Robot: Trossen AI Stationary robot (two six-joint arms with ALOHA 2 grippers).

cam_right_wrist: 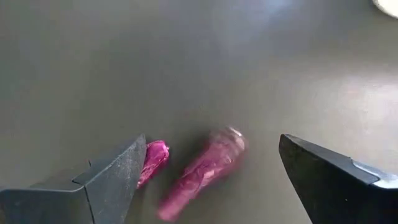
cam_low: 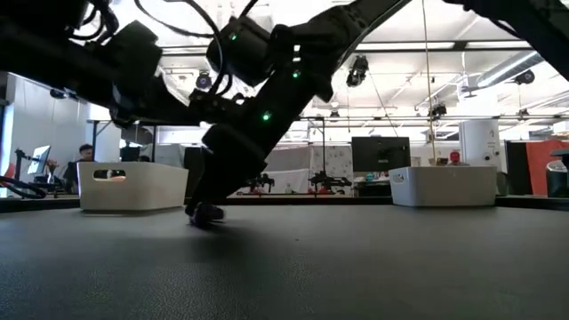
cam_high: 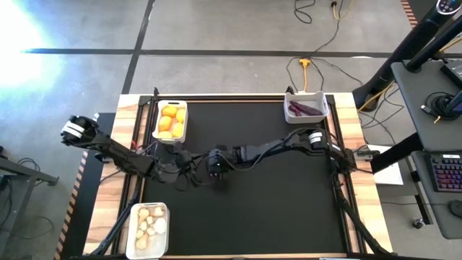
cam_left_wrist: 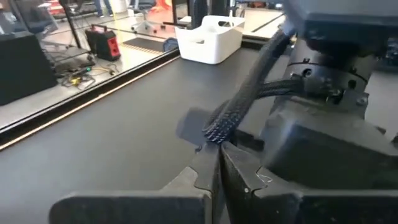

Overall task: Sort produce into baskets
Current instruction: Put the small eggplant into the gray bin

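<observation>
Two slim dark purple pieces lie on the black mat in the right wrist view. The longer one [cam_right_wrist: 200,175] is between the fingers of my open right gripper [cam_right_wrist: 211,142]. The shorter one [cam_right_wrist: 153,160] is half hidden behind one finger. That gripper [cam_high: 216,173] hovers slanting down over the mat's middle left, hiding the pieces from above. My left gripper [cam_high: 184,160] is shut and empty, close beside it. White baskets hold lemons [cam_high: 171,121], purple pieces [cam_high: 306,108] and beige lumps [cam_high: 148,230].
The three baskets stand at the mat's far left, far right and near left corners. The two arms are close together over the mat's middle left, and the right arm's body [cam_left_wrist: 323,93] fills the right part of the left wrist view. Bare mat [cam_high: 289,209] lies toward the near right.
</observation>
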